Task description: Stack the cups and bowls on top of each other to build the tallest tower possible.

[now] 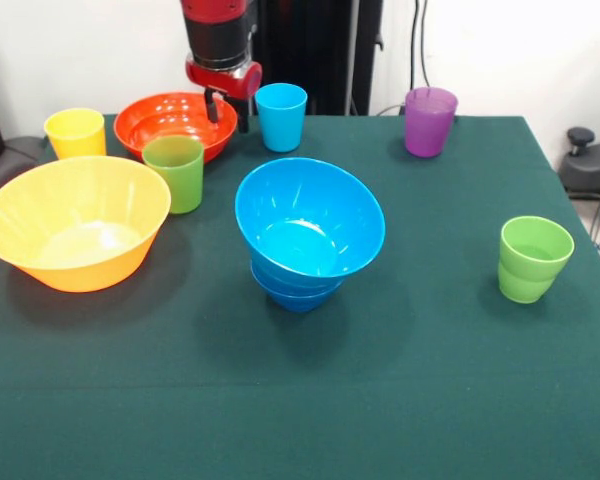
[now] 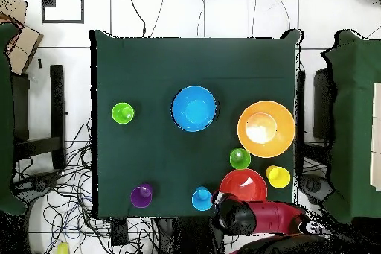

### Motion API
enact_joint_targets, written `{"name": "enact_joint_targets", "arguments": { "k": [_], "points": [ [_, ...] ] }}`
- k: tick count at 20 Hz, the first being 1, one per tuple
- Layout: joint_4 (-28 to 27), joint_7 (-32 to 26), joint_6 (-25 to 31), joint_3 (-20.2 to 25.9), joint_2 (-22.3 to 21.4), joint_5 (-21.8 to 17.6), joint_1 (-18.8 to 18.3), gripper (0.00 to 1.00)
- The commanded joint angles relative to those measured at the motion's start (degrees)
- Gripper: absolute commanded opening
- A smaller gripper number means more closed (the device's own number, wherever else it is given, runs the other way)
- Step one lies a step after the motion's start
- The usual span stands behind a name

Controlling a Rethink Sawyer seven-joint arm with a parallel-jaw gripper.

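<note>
My gripper [image 1: 226, 112] hangs at the back of the table, open, its fingers straddling the right rim of the orange-red bowl [image 1: 165, 122], one inside and one outside. From overhead the gripper [image 2: 220, 200] sits between that bowl [image 2: 242, 185] and the light blue cup [image 2: 201, 198]. At the table's middle, nested blue bowls [image 1: 308, 230] form a low tower, the big top one tilted. The yellow-orange bowl [image 1: 75, 222] stands alone on the left. A yellow cup [image 1: 75, 132], a green cup [image 1: 175, 172], the light blue cup [image 1: 281, 116], a purple cup [image 1: 429, 121] and another green cup [image 1: 533, 258] stand singly.
The dark green tablecloth [image 1: 400, 400] covers the whole table. Black chairs [image 2: 41, 128] and tangled cables [image 2: 74, 206] surround it on the floor. A dark chair part [image 1: 588, 160] shows past the right edge.
</note>
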Motion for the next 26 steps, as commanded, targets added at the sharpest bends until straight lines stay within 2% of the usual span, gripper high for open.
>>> {"name": "enact_joint_targets", "arguments": {
  "k": [1, 18, 19, 26],
  "points": [
    [-9.3, -3.3, -0.4, 5.3, 2.9, -3.4, -0.3, 1.00],
    [-9.7, -2.8, -1.4, 5.7, 3.0, -3.4, -0.7, 1.00],
    [-9.7, -2.7, -1.4, 5.8, 3.0, -3.4, -0.8, 0.00],
    [-9.6, -2.4, -1.7, 5.5, 3.1, -3.5, -0.5, 0.00]
  ]
}}
